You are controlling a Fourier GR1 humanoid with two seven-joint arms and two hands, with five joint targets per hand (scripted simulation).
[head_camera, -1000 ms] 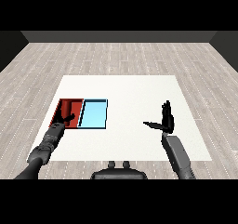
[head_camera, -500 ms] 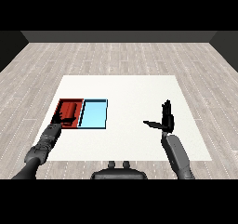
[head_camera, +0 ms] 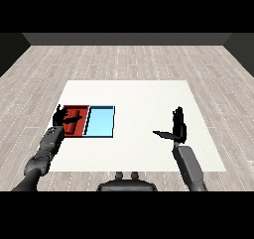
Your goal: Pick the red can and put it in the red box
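The red tray [head_camera: 82,109] lies at the table's left, touching the light blue tray [head_camera: 100,122] on its right. A darker red shape inside the red tray looks like the red can [head_camera: 72,128], hard to tell apart from the tray floor. My left hand [head_camera: 60,117] hovers over the red tray's left edge. Its fingers are spread and its thumb reaches right across the tray, holding nothing. My right hand [head_camera: 178,129] stands upright over the table's right part, far from both trays, fingers straight and thumb out to the left.
The white table [head_camera: 139,99] stands on a grey plank floor. Its front edge runs beneath my forearms.
My left hand has drawn back to the left, from over the red tray's middle to its left edge, fingers now spread. The right hand has stayed put.
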